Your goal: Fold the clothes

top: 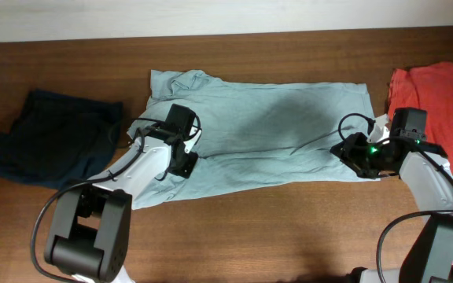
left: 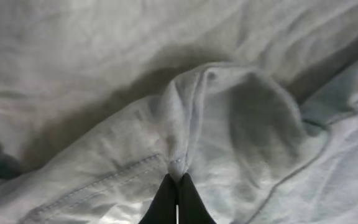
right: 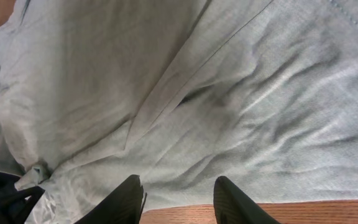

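- Pale grey-blue short-sleeved cotton T-shirt (top: 266, 130) lies sideways across the middle of the brown wooden table (top: 289, 228), collar end at left. It is mostly flat and wrinkled, already folded lengthwise into a long strip.
- Its left near part is rumpled; the left wrist view shows a raised ridge of cloth along a stitched hem.
- Left gripper (left: 178, 182) sits on that left near part. The fingers are closed together with the ridge of fabric tented right at the tips, so it looks like a thin pinch on the T-shirt.
- Right gripper (right: 179, 184) is at the shirt's right near edge. The jaws stand apart over the cloth and hold nothing, with bare table showing just beyond the hem.
- Dark navy garment (top: 49, 137) is at far left, well apart from the T-shirt, in a compact bundle. It may be folded; I cannot tell how neatly.
- Orange-red shirt (top: 439, 86) is at far right, crumpled and unfolded.
- Judgement: early stage. The T-shirt's first fold is already made, and the orange-red shirt is untouched.
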{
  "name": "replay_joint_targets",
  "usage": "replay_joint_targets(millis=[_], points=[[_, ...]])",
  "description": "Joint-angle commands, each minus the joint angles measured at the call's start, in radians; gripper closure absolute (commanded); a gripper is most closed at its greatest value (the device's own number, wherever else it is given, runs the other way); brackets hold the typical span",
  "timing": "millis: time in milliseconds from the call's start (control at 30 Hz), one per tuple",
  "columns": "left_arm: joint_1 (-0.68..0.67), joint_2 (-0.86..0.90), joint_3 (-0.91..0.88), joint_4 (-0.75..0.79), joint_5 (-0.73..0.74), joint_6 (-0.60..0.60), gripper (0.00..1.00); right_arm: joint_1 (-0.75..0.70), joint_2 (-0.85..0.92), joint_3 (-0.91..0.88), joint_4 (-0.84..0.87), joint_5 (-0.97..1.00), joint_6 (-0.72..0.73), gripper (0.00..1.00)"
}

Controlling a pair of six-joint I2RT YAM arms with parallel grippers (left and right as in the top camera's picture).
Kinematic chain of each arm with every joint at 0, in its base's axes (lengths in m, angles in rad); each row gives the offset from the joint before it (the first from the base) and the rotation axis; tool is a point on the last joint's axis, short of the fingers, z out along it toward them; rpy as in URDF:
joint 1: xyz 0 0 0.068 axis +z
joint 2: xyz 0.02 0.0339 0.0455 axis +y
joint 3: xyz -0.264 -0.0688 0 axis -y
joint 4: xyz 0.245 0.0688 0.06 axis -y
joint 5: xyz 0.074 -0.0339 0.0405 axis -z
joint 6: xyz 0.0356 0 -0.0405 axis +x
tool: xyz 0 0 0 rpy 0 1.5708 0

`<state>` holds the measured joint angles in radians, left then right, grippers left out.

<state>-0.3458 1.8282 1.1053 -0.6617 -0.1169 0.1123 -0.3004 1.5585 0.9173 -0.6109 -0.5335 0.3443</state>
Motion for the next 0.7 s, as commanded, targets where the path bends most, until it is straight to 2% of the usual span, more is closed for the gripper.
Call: replay_joint_targets(millis=[0,100,267,400,667], points=[[0.002,0.008,0.061,-0.027,-0.070,0.010,1.00,-0.001,-0.015,0.015,-0.002,-0.016,-0.008,0.58],[0.002,0.008,0.124,-0.029,-0.130,0.060,1.00,-0.001,-0.015,0.015,-0.002,-0.016,-0.008,0.57],[0.002,0.008,0.133,0.068,-0.142,0.195,1.00,-0.001,-0.015,0.015,0.002,-0.012,-0.008,0.57],[0.002,0.010,0.133,0.147,-0.118,0.227,1.00,-0.001,-0.015,0.015,0.013,-0.012,-0.008,0.57],[0.002,0.076,0.133,0.170,-0.105,0.280,0.98,-0.001,-0.015,0.015,0.017,-0.012,-0.008,0.57]])
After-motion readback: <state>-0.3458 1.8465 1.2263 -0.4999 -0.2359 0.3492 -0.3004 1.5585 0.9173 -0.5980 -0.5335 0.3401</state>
